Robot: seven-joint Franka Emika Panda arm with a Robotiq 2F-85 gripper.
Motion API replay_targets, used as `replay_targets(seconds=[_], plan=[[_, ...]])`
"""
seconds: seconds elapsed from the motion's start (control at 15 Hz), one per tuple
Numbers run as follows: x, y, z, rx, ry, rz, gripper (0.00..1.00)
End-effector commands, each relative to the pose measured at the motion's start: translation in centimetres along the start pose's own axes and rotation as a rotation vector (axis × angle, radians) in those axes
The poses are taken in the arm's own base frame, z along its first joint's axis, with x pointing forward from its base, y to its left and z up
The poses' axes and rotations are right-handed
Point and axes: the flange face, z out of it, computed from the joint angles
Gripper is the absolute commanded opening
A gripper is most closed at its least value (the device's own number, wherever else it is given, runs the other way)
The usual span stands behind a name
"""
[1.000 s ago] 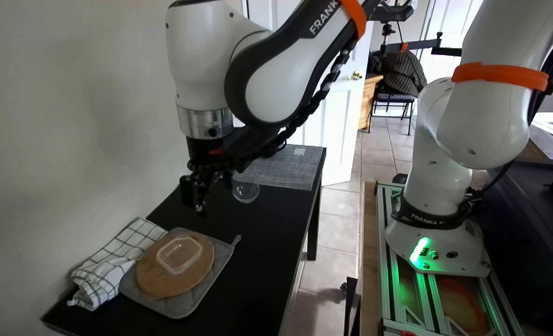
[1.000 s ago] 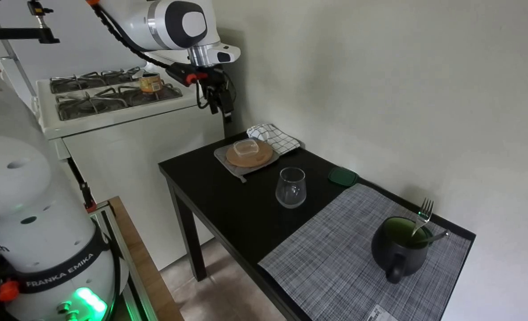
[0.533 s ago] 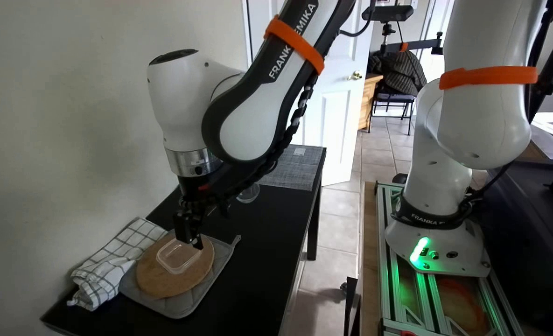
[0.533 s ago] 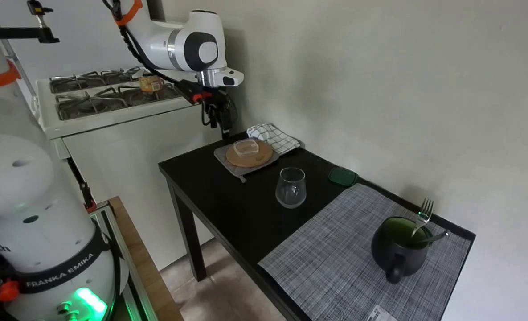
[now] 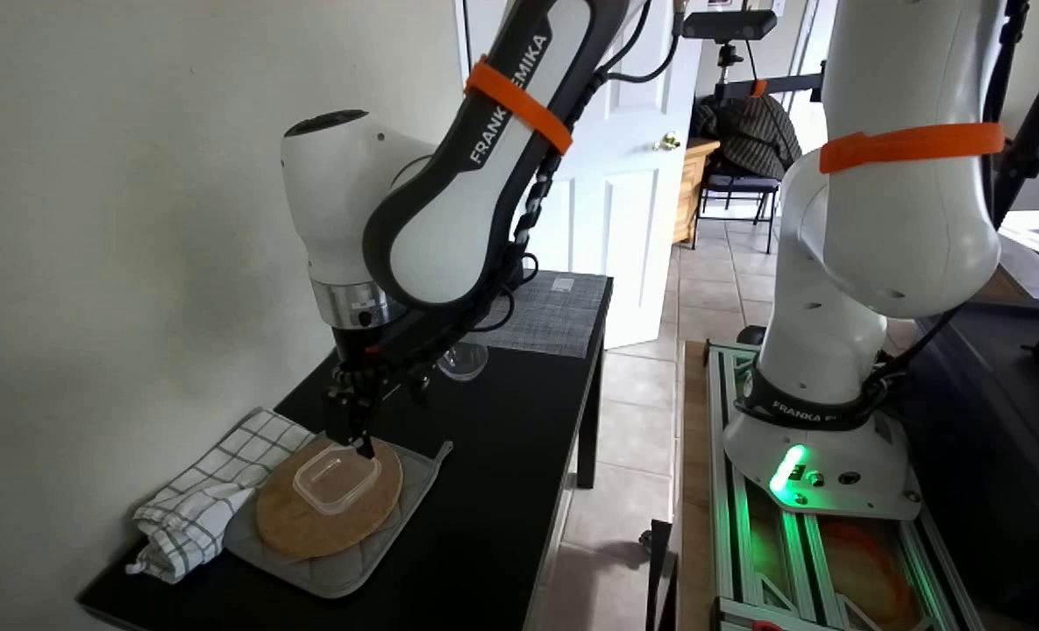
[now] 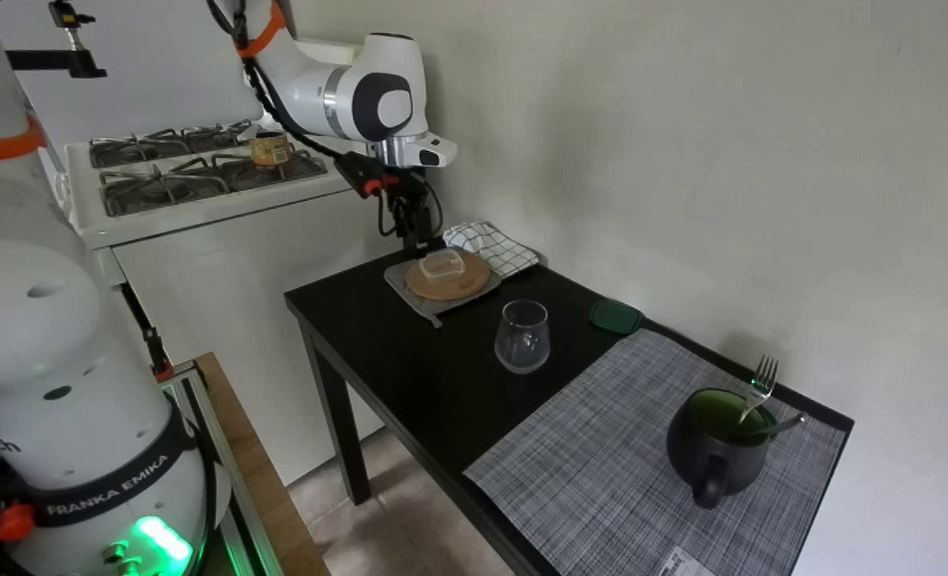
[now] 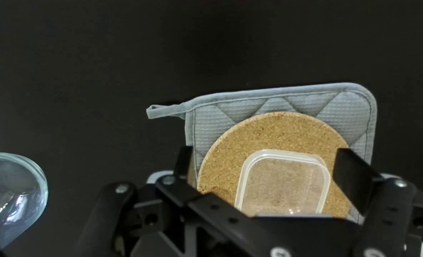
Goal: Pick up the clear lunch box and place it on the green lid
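Jaws spread wide, holding nothing; in wrist view the clear lunch box (image 7: 284,185) shows b/w them, can't tell if touching. Box sits on round cork disc (image 7: 279,130), atop grey quilted potholder (image 7: 347,110) on black desk (image 7: 90,89). Green lid (image 6: 616,317) lies well apart, on desk nr wall (image 6: 722,160), by a corner of grey placemat (image 6: 570,448). Glass (image 6: 522,344) stands b/w potholder & placemat; mug (image 6: 706,456) on placemat w/ fork (image 6: 760,380) in it.

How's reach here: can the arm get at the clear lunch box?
Likely yes: the wrist view shows the gripper open, the clear lunch box framed between its fingers, nothing visible blocking it.
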Motion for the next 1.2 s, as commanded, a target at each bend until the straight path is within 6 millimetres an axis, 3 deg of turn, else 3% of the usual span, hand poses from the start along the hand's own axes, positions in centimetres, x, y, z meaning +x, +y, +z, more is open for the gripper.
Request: replay_targets(seconds=[0.0, 0.33, 0.4, 0.47, 0.6, 1.13], plan=[[2.2, -0.2, 3.6, 0.062, -0.014, 0.063, 1.00], [4.2, -0.4, 6.9, 0.098, -0.002, 0.114, 1.00], [4.4, -0.4, 7.3, 0.099, 0.000, 0.119, 0.96], [4.6, -0.4, 7.7, 0.097, 0.003, 0.124, 0.77], [5.0, -0.4, 8.3, 0.098, 0.005, 0.131, 0.70], [5.8, -0.1, 9.0, 0.131, -0.012, 0.191, 0.07]])
